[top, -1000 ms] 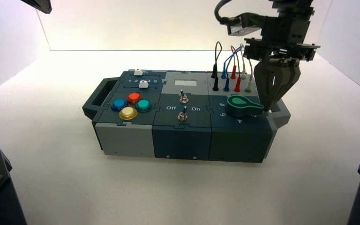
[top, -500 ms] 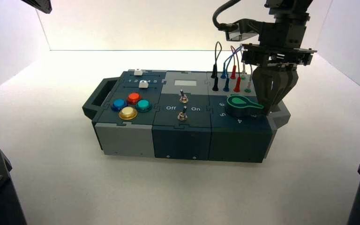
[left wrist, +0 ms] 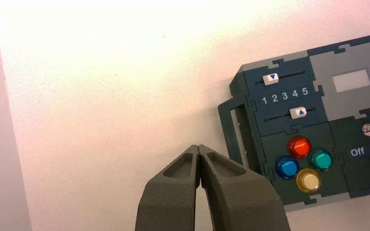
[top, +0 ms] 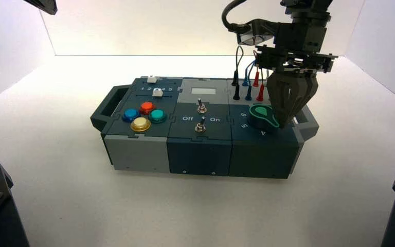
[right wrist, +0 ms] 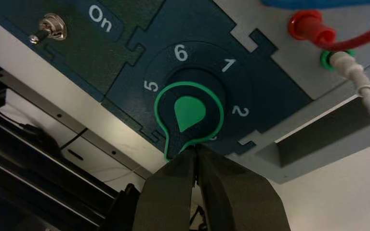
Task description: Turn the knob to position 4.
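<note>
The green teardrop knob [top: 261,115] sits on the right section of the box [top: 200,149]. In the right wrist view the knob [right wrist: 189,115] shows numerals 5, 6, 1 and 2 around it. Its pointed tip lies between the 5 and the 2, and covers the numeral there. In the high view a white 4 [top: 263,133] shows just in front of the knob. My right gripper [top: 284,123] is shut, with its tips [right wrist: 194,148] against the knob's pointed tip. My left gripper [left wrist: 199,147] is shut and empty, held high off the box's left end.
Red, blue, green and yellow push buttons [top: 144,116] and two sliders [left wrist: 284,96] are on the box's left section. Two toggle switches [top: 200,117] stand in the middle. Plugged wires [top: 249,77] rise just behind the knob, close to my right gripper.
My right gripper has moved left against the knob's tip. The knob has turned, so its tip has swung from pointing right to pointing toward the box's front.
</note>
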You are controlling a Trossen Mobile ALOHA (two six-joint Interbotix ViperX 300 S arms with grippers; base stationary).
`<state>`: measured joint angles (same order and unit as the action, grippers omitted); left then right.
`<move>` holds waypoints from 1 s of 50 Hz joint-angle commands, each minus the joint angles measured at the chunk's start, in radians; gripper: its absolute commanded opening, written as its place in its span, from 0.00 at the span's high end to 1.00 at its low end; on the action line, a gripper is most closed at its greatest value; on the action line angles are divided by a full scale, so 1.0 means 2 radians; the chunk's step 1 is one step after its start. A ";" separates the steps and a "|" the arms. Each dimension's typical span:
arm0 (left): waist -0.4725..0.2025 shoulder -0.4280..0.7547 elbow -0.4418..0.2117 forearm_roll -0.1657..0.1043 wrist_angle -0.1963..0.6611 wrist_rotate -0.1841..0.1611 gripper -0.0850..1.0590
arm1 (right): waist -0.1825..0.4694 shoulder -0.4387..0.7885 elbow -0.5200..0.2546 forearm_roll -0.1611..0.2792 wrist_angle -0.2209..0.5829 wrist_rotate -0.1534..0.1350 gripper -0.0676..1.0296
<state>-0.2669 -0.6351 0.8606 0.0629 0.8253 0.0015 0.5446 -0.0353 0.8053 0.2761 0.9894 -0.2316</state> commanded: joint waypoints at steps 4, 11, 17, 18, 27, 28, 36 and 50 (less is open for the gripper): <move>-0.001 -0.001 -0.011 0.001 -0.005 0.002 0.95 | 0.003 -0.005 -0.007 0.005 0.006 -0.003 0.96; 0.000 -0.001 -0.011 0.002 -0.006 0.002 0.95 | 0.003 -0.005 -0.005 0.008 0.008 -0.003 0.96; 0.000 -0.001 -0.011 0.002 -0.006 0.002 0.95 | 0.003 -0.004 -0.005 0.009 0.010 -0.003 0.96; 0.000 -0.001 -0.011 0.001 -0.006 0.002 0.95 | 0.003 -0.004 -0.005 0.010 0.010 -0.003 0.96; 0.000 -0.001 -0.011 0.001 -0.006 0.002 0.95 | 0.005 -0.005 -0.002 0.020 0.015 -0.003 0.96; 0.000 -0.001 -0.011 0.001 -0.007 0.002 0.95 | 0.005 -0.005 -0.001 0.020 0.016 -0.003 0.96; 0.000 -0.002 -0.012 0.002 -0.006 0.002 0.95 | 0.005 -0.005 0.006 0.024 0.021 -0.003 0.96; -0.001 -0.001 -0.015 0.001 -0.007 0.002 0.95 | 0.005 -0.008 0.005 0.036 0.021 -0.003 0.96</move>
<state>-0.2669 -0.6335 0.8606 0.0629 0.8191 0.0031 0.5476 -0.0353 0.8268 0.3344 1.0308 -0.2316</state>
